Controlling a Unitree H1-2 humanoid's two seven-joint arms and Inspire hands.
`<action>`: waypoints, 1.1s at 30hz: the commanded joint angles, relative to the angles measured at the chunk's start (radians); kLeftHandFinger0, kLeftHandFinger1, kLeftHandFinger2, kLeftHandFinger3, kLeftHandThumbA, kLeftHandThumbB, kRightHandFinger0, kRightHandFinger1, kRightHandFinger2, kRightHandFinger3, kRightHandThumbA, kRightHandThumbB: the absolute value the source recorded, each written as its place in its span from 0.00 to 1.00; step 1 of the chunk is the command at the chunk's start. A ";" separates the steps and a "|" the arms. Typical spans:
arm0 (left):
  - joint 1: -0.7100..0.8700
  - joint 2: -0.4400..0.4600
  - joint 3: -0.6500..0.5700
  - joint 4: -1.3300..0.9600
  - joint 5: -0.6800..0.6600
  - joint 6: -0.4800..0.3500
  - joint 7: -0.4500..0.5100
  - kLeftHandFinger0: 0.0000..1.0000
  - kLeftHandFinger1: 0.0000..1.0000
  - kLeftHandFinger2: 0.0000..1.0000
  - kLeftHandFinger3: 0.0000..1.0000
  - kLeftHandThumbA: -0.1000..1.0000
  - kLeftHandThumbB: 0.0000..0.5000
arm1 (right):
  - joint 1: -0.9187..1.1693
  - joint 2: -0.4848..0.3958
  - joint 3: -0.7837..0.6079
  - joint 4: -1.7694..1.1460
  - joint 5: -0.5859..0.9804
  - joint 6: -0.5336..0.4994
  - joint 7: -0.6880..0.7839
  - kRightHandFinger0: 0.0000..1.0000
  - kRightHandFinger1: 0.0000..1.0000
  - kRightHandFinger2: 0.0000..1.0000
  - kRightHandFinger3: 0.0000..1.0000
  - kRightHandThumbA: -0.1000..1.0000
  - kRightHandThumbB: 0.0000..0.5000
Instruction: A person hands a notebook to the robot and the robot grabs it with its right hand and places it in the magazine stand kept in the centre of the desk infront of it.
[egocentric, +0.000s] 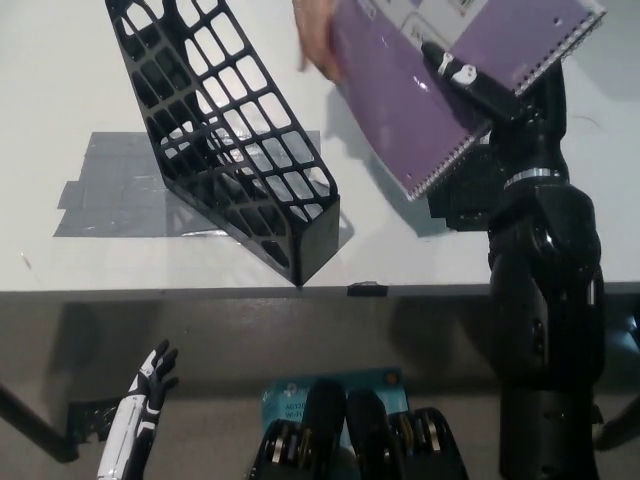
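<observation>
A purple spiral-bound notebook hangs tilted above the desk at the upper right. My black right hand is shut on it, one finger lying across its cover near the spiral edge. A person's hand still touches the notebook's upper left edge. The black lattice magazine stand leans on the white desk left of the notebook, its open side facing up. My white left hand rests low at the lower left, below the desk edge, fingers apart.
A patch of grey tape lies on the desk under and left of the stand. A small black clip sits on the desk's front edge. A blue-green item lies on the floor below.
</observation>
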 joint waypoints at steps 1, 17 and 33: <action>-0.011 0.009 0.002 -0.015 -0.014 -0.037 0.014 0.94 1.00 1.00 1.00 1.00 1.00 | -0.075 0.031 -0.025 -0.153 0.167 0.028 0.021 0.00 0.00 0.00 0.00 1.00 0.16; -0.024 0.017 -0.003 -0.011 0.001 -0.037 0.025 0.94 1.00 1.00 1.00 1.00 1.00 | -0.136 0.046 -0.036 -0.343 0.191 0.018 -0.075 0.00 0.00 0.00 0.00 0.93 0.17; -0.036 0.015 -0.005 -0.010 -0.001 -0.037 0.018 0.92 1.00 1.00 1.00 1.00 1.00 | -0.122 0.129 0.091 -0.140 0.038 -0.129 -0.110 0.00 0.00 0.00 0.00 0.96 0.11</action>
